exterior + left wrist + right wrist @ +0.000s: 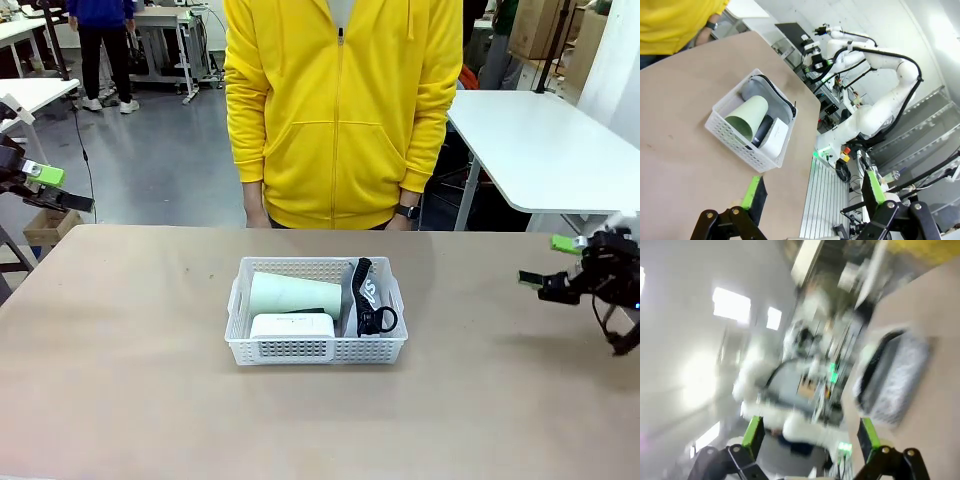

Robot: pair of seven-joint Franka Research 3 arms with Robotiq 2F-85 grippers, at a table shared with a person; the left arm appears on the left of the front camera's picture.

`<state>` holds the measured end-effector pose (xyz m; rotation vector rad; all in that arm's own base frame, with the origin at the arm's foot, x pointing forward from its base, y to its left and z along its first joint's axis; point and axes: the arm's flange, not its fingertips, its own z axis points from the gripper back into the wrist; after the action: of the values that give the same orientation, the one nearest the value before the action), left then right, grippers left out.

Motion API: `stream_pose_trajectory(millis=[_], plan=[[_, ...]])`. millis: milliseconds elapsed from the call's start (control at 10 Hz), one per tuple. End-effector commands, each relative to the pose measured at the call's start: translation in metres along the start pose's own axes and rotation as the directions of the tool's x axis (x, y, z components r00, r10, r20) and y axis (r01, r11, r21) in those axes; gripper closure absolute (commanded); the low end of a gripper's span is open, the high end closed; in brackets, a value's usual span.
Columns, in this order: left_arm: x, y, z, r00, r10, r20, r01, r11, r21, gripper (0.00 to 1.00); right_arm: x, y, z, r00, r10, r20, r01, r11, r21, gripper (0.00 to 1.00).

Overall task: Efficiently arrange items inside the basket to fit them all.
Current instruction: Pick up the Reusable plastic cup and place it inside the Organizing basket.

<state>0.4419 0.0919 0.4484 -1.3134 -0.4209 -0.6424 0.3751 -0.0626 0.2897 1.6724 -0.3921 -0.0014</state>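
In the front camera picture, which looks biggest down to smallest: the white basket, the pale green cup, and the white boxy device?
1. The white basket, plainly the largest; it holds the others.
2. The pale green cup, lying on its side.
3. The white boxy device, though it is partly hidden by the basket wall, so second and third place are unsure.

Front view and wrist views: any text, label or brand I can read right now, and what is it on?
Grey pouch in the basket: white lettering on its side, cut off and too small to read.
White device: no print that can be made out.
Pale green cup: no print showing.
Right wrist view: too blurred for any text.
Left wrist view: nothing legible.
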Motion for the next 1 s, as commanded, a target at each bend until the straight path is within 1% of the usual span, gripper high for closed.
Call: stream_pose_trajectory(millis=[0, 900], plan=[[-0.0011, -0.0018, -0.0014, 1.0, 0.001, -0.007, -0.001, 1.0, 0.004, 0.0, 0.0064, 0.0246, -0.0148, 0.986, 0.086, -0.142, -0.079, 0.996, 0.049, 0.0], [-0.0011, -0.0018, -0.0014, 1.0, 0.001, -0.007, -0.001, 1.0, 0.004, 0.0, 0.0064, 0.0246, -0.0148, 0.986, 0.086, -0.142, -0.079, 0.996, 0.049, 0.0]])
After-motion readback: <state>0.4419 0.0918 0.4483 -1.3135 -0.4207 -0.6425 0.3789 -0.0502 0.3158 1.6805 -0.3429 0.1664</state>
